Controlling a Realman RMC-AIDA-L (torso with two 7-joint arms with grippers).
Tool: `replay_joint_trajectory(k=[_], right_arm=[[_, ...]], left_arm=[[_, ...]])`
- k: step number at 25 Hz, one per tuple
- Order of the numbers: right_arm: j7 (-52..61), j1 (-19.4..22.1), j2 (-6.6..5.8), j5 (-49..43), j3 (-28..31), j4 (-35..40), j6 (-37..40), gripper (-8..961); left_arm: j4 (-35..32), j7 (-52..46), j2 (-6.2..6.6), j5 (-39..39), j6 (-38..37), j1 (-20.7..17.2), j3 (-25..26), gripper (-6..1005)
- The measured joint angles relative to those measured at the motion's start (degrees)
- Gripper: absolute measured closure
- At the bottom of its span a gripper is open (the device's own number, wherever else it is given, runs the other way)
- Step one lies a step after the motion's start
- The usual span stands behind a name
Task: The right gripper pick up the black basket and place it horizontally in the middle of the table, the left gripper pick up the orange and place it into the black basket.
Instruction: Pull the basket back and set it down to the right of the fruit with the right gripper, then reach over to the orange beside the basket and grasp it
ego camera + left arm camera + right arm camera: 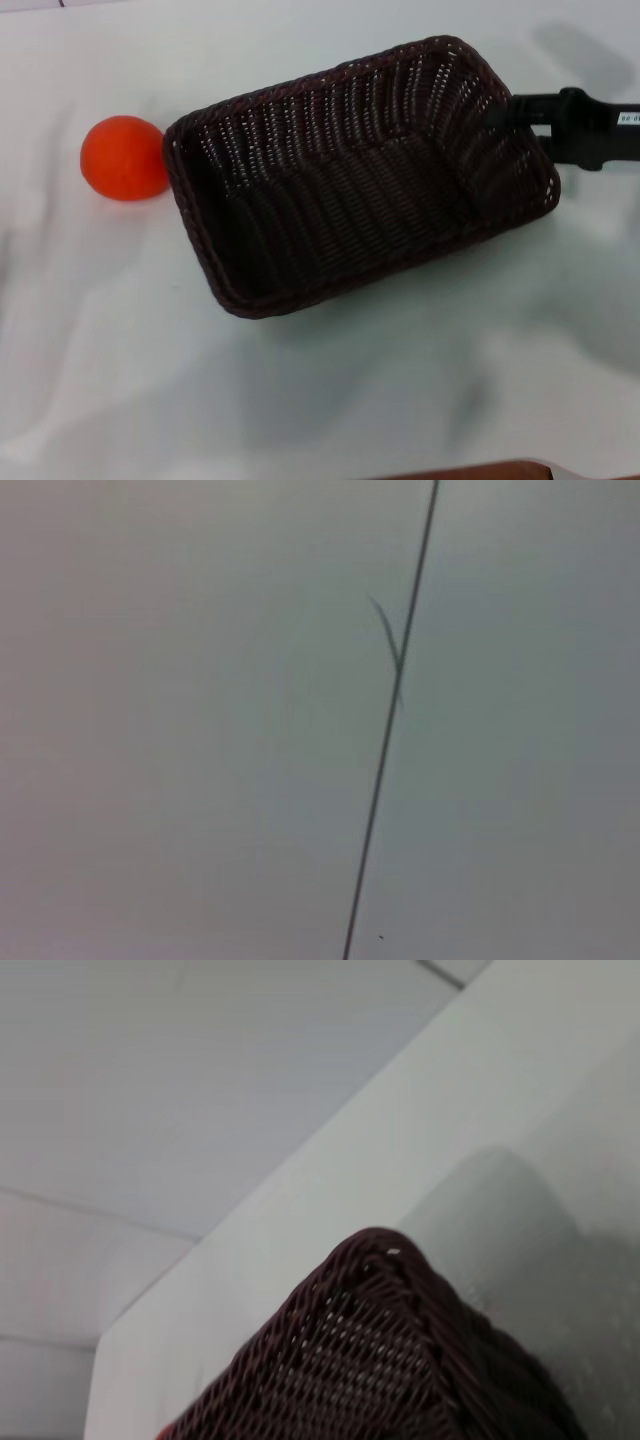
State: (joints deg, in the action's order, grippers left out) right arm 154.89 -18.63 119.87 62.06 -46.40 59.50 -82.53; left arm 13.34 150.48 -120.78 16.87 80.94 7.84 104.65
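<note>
The black basket is in the middle of the white table in the head view. It lies at a slant, with a shadow spread under its near side. My right gripper reaches in from the right and is opening at the rim of the basket's right end. One basket corner fills the lower part of the right wrist view. The orange rests on the table just left of the basket, close to its left corner. My left gripper is out of view.
A brown edge shows at the table's near side. The left wrist view shows only a pale surface crossed by a thin dark line. The table's far edge runs behind the basket in the right wrist view.
</note>
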Motion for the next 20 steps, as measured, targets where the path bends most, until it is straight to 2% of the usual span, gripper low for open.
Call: replay_joint_trajectory(k=[6, 12, 15, 17, 20], right_arm=[[0.13, 0.8, 0.01, 0.06, -0.1, -0.28, -3.9, 343], [-0.78, 2.44, -0.21, -0.28, 1.2, -0.13, -4.96, 342], [-3.19, 3.23, -0.68, 0.09, 6.5, 0.56, -6.11, 343], [-5.6, 3.39, -1.03, 0.13, 11.55, 0.65, -7.86, 343], [-9.54, 3.06, -1.19, 0.59, 18.68, 0.68, -10.43, 343]], left_arm=[[0.02, -0.83, 0.16, 1.09, -1.23, 0.92, -0.28, 124], [0.11, -3.7, 0.55, 3.58, -3.49, 2.41, -0.54, 139], [0.14, -9.71, 1.95, 7.9, -6.53, 3.74, -0.6, 147], [0.16, -15.75, 3.62, 13.61, -9.62, 5.62, -0.86, 152], [0.33, -18.71, 4.61, 17.95, -12.76, 7.54, -1.21, 160]])
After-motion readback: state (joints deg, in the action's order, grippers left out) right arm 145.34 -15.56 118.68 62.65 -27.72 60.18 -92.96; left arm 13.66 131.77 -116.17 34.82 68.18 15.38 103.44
